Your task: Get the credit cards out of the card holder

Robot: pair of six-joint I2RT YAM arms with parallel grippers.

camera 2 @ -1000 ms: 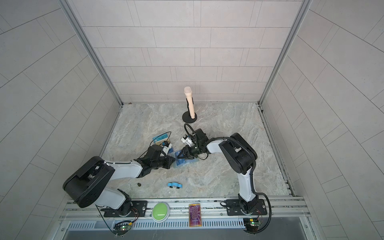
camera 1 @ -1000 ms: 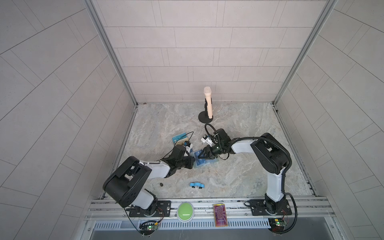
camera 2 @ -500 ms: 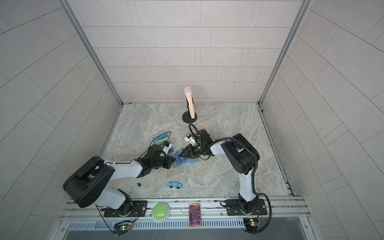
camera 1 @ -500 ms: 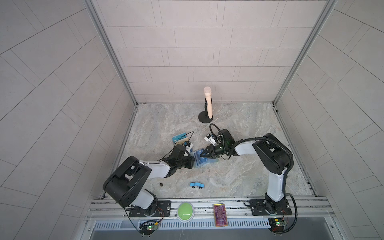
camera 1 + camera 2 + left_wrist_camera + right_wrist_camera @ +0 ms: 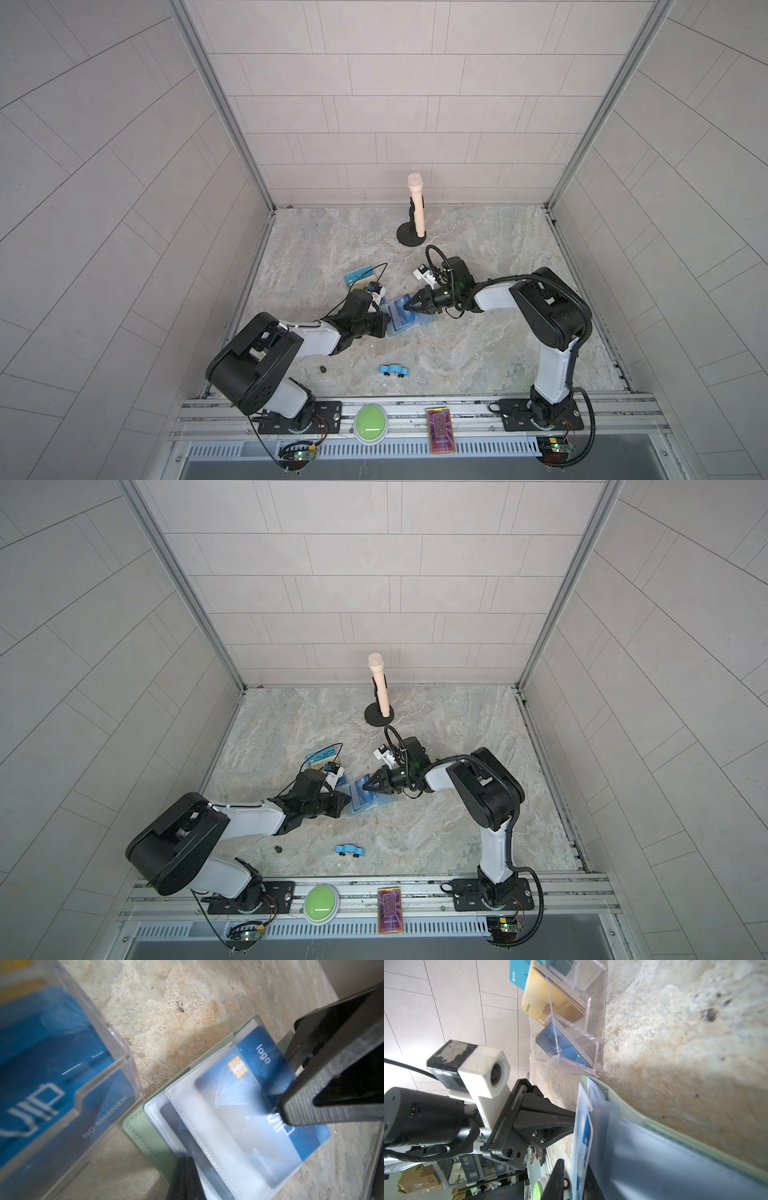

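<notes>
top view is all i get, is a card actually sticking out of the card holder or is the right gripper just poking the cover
observer: in the left wrist view a blue chip card sticks partway out of a clear sleeve, and a ribbed finger of the right gripper lies on its exposed end.
operator: what's the left gripper on
observer: the left gripper is shut on the card holder, one dark finger over the edge of its sleeve pages.
operator: any more cards inside
observer: yes, a darker card shows in the sleeve page beneath.
</notes>
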